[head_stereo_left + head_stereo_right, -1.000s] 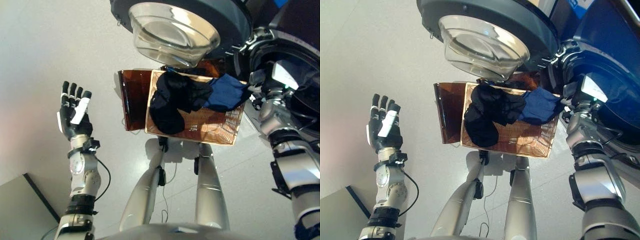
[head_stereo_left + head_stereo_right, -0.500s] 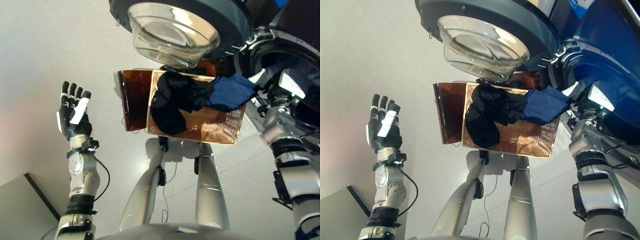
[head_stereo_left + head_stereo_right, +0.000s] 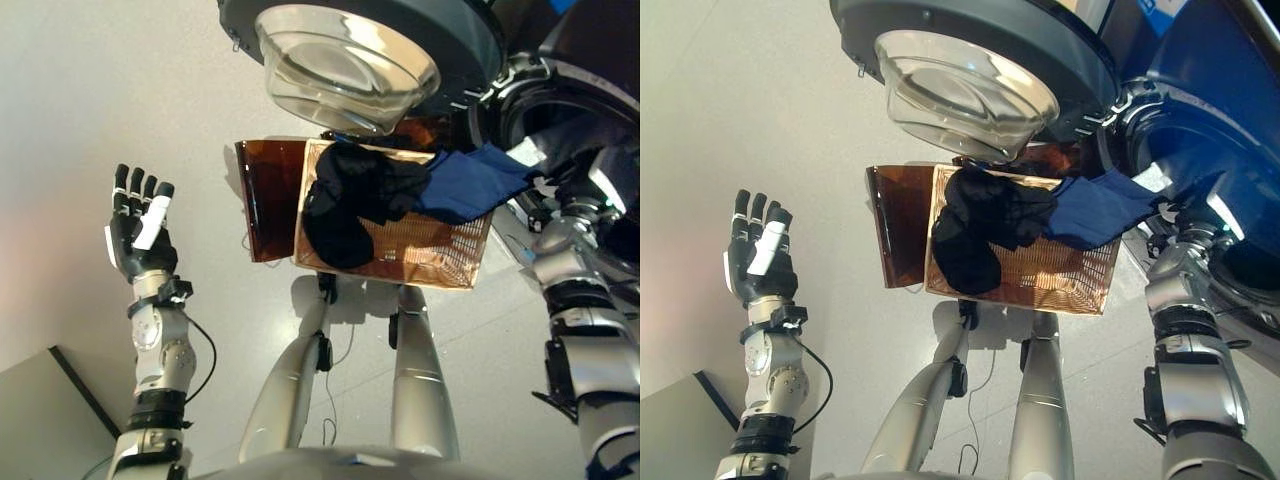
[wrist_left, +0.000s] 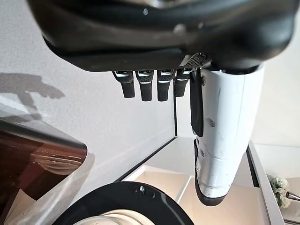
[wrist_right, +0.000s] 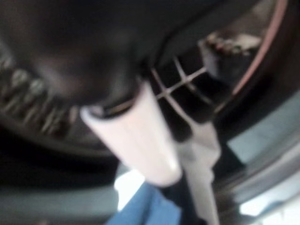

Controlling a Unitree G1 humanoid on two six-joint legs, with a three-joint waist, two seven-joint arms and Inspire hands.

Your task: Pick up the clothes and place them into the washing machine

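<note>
A woven basket (image 3: pixel 432 255) sits on a brown stand below the washing machine's open round door (image 3: pixel 350 60). A heap of black clothes (image 3: pixel 350 200) lies in its left part. A blue cloth (image 3: pixel 470 185) stretches from the basket's right rim towards the dark drum opening (image 3: pixel 560 120). My right hand (image 3: pixel 592 198) is at the drum's mouth, shut on the far end of the blue cloth (image 5: pixel 150 206), with its white thumb (image 5: pixel 140 136) over it. My left hand (image 3: pixel 140 235) is raised far to the left, open and holding nothing.
The brown stand sticks out past the basket's left side. The door's glass bowl (image 3: pixel 965 90) overhangs the basket's far edge. A grey slab (image 3: pixel 40 420) lies at the lower left. Bare floor spreads around the left hand.
My right hand has moved right, into the drum's mouth, dragging the blue cloth out over the basket's rim. The left hand has drifted slightly left.
</note>
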